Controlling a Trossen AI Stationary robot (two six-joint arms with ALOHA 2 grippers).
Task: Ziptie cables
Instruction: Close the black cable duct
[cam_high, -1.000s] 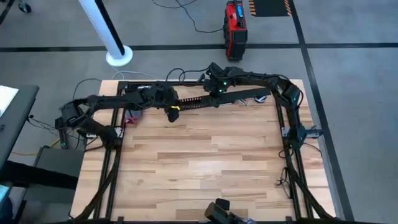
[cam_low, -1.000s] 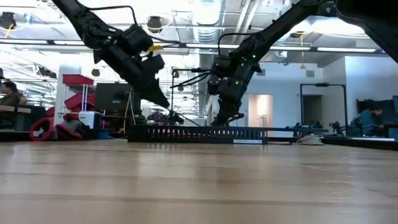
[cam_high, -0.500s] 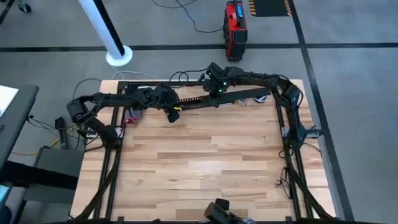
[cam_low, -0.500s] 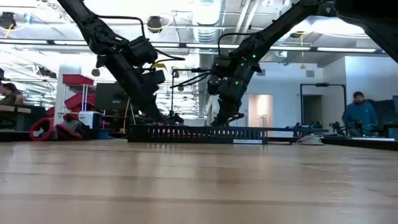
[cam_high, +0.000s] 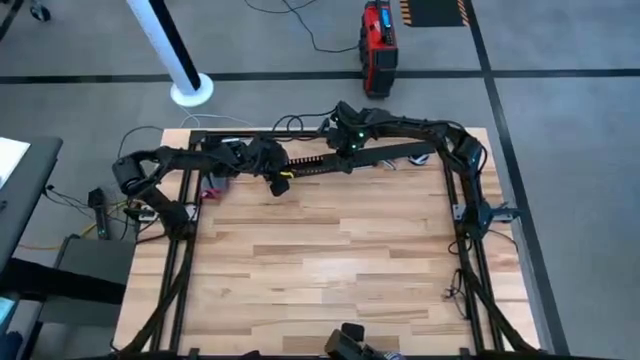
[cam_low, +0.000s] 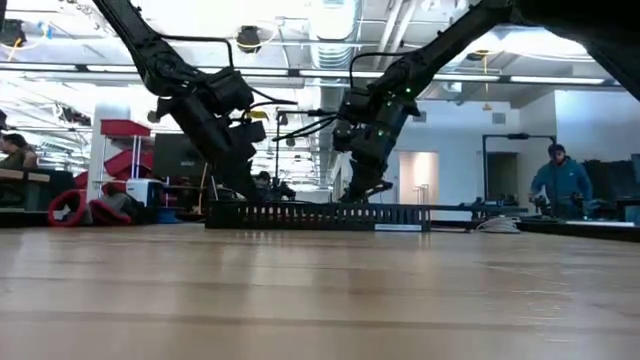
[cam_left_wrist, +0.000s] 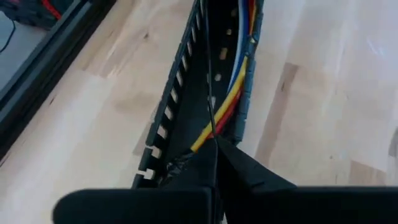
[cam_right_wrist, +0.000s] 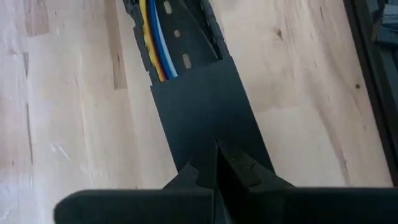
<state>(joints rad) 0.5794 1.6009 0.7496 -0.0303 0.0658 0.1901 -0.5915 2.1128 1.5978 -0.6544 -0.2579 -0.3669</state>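
Note:
A long black comb-slotted channel (cam_high: 320, 165) lies along the table's far part. The cables (cam_left_wrist: 233, 87), yellow, red, blue and white, run inside it and also show in the right wrist view (cam_right_wrist: 158, 43). A flat black strip (cam_right_wrist: 199, 112) covers the channel's right stretch. My left gripper (cam_left_wrist: 214, 142) is shut at the channel's left end, right at the cables' ends. A thin black strand (cam_left_wrist: 210, 93) runs from its tips along the channel. My right gripper (cam_right_wrist: 216, 146) is shut over the flat strip, near the channel's middle (cam_high: 345, 163). My left gripper's shut tips meet the ends of the yellow and red cables (cam_left_wrist: 205, 135) at the channel's left end, slanting down from the table's left. Whether they pinch the thin black strand, I cannot tell. My right gripper rests its shut tips on the flat strip's top (cam_right_wrist: 208, 134), slanting down from above. The strip lies flat on the channel.
A small coil of pale cord (cam_low: 495, 225) lies on the table by the channel's right end. A red device (cam_high: 377, 45) and a white pole base (cam_high: 190, 90) stand on the floor beyond the far edge. The table's near half is bare wood (cam_high: 320, 270). A person (cam_low: 555, 185) stands in the room behind.
My left gripper has gone down toward the channel's left end, and its arm has drawn in from the table's left edge. My right gripper has kept still on the strip.

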